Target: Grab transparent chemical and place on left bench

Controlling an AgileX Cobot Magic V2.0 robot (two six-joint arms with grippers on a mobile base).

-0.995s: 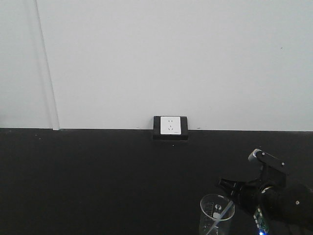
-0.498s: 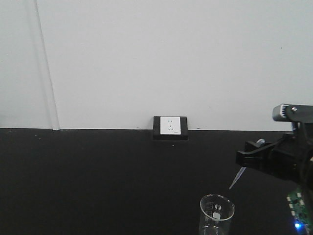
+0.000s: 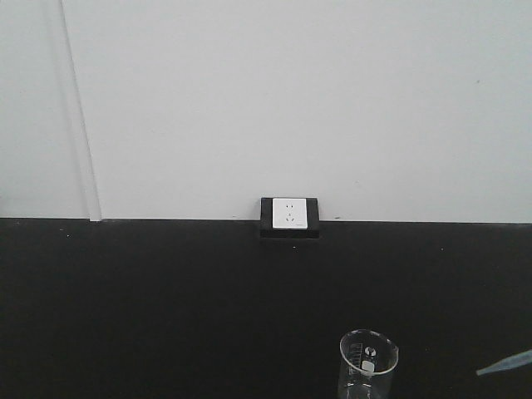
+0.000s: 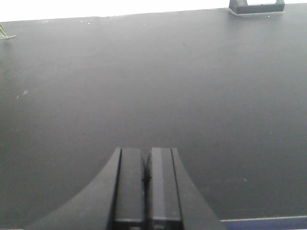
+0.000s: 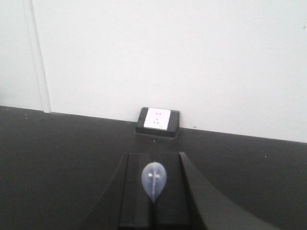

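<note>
**Front view.** The surface [image 3: 166, 307] is flat and matte black and meets a plain white wall [image 3: 291, 100]. A white socket [image 3: 289, 214] in a black rectangular frame sits at that junction. A clear glass beaker [image 3: 368, 366] with a pour lip stands at the lower edge. Its white graduations are too small to read. The tapered, translucent tip of the transparent chemical [image 3: 507, 362] enters at the right edge. It is tilted and lies to the right of the beaker, apart from it.

**Left wrist view.** The left gripper [image 4: 145, 158] has 2 smooth black fingers pressed together with nothing between them. It is above the matte surface, which shows faint pale specks.

**Right wrist view.** The right gripper [image 5: 153, 160] is clamped on the transparent chemical [image 5: 153, 178]. Its soft, whitish, teardrop-shaped bulb shows end-on between the 2 black fingers. The socket lies beyond, with slot openings visible and no legible text.
</note>
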